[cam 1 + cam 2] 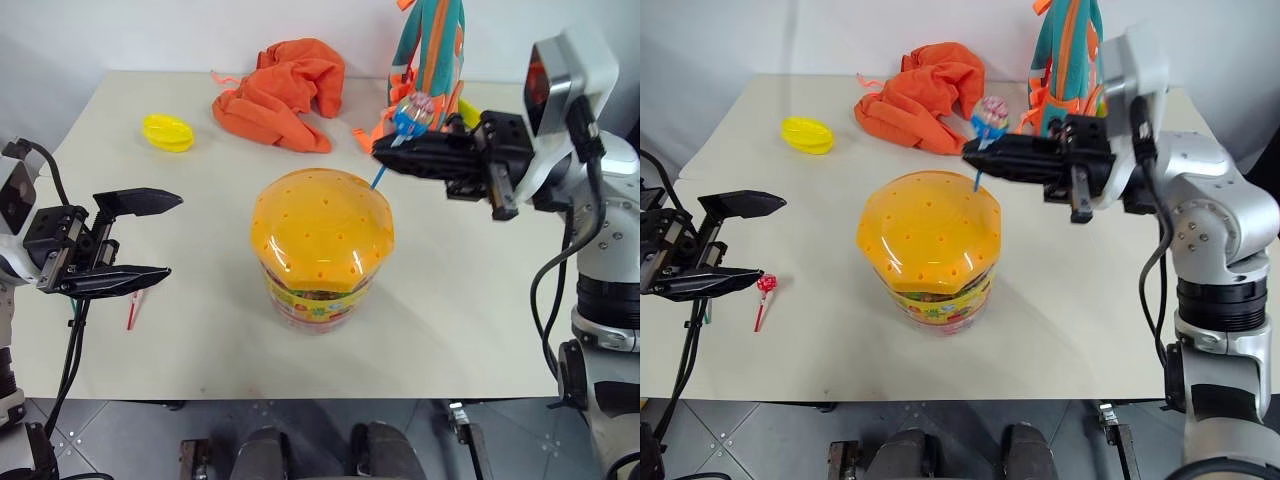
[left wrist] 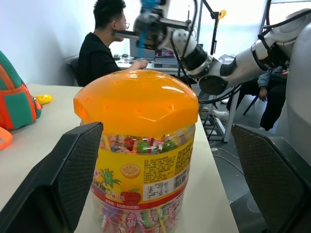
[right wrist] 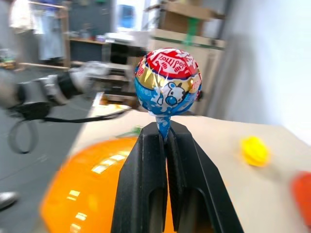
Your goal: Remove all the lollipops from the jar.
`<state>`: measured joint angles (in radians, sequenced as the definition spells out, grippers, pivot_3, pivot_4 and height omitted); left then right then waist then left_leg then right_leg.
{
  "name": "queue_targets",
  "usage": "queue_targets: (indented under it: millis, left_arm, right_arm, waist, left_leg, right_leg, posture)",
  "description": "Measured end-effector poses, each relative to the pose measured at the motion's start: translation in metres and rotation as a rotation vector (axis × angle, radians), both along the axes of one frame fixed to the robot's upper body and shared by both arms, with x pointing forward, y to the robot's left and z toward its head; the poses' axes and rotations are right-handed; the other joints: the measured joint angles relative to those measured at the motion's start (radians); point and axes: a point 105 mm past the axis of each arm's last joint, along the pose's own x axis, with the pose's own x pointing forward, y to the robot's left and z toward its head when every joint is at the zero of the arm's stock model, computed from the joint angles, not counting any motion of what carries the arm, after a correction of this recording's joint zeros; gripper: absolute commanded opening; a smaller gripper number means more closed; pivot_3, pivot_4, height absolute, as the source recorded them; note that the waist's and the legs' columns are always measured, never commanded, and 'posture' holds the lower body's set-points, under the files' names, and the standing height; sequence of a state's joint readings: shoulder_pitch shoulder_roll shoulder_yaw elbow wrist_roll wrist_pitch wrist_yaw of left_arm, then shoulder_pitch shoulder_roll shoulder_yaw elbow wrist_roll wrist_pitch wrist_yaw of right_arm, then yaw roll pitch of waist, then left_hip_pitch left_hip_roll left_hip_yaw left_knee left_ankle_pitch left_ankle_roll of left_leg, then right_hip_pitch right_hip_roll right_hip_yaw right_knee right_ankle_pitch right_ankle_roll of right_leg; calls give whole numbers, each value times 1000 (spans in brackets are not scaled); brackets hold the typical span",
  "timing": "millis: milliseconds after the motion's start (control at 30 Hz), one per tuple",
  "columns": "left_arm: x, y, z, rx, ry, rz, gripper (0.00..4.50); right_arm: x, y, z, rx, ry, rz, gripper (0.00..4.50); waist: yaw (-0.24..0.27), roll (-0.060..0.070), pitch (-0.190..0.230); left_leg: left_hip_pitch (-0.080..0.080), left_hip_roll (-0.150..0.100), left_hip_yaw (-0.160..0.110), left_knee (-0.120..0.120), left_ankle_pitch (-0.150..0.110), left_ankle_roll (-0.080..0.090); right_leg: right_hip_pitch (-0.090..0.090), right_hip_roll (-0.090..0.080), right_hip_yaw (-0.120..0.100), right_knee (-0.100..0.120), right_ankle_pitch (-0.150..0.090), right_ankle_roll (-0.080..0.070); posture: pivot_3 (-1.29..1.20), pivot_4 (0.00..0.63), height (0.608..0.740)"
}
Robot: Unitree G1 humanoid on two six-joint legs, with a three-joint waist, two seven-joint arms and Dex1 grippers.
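Right wrist view puts it plainly: my right hand [image 3: 163, 133] is pinched tight on the blue stick just under the wrapped head of a lollipop [image 3: 167, 81], holding it up above the orange lid of the jar [image 1: 320, 245]. My left hand [image 1: 135, 238] waits off to the side of the jar with its fingers spread wide, holding nothing.

These candies look feather-light, I judge, with a hard round head and a thin stiff stick (slick plastic, likely to swivel in a loose pinch). Close under the head is the sensible place to hold, as I do now; the foil wrapper itself would crinkle and slip.

Right eye view shows what the left eye view half hides behind my left hand: a red-stick lollipop [image 1: 764, 292] lying on the desk [image 1: 1090, 330] just below that hand's fingers. Left wrist view shows the jar's clear wall and label, with many wrapped sweets packed inside, and a seated person beyond the desk.
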<state>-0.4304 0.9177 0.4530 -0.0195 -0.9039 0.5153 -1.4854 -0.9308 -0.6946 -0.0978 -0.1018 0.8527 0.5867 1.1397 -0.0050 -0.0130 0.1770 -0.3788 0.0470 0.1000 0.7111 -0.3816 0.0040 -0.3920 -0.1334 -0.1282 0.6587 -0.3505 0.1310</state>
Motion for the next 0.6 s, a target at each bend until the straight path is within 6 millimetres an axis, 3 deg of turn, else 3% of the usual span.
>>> queue_targets:
  millis: [167, 400, 500, 600]
  left_arm:
    - [2, -1, 0, -4, -1, 6, 4500]
    - [3, 0, 0, -7, 2, 11, 4500]
    - [2, 3, -1, -5, 14, 21, 4500]
    - [0, 9, -2, 15, 35, 45, 4500]
  right_arm:
    - [5, -15, 6, 17, -3, -73, 18]
    - [14, -44, -11, -88, 99, -267, 18]
    - [26, -74, -28, -159, 239, -428, 18]
    - [46, -125, -63, -269, 468, -704, 18]
  waist:
    - [-3, 0, 0]
    - [1, 0, 0]
    - [2, 0, 0]
    - [2, 0, 0]
  left_leg:
    - [0, 0, 2, -1, 0, 0]
    - [0, 0, 4, -1, 0, 0]
    - [0, 0, 5, -2, 0, 0]
    - [0, 0, 6, -3, 0, 0]
  right_leg:
    - [-1, 0, 0, 0, 0, 0]
    - [0, 0, 0, 0, 0, 0]
    - [0, 0, 1, -1, 0, 0]
    - [0, 0, 1, -2, 0, 0]
  posture:
    - [0, 150, 740]
    - [0, 150, 740]
    - [0, 150, 740]
    - [0, 150, 740]
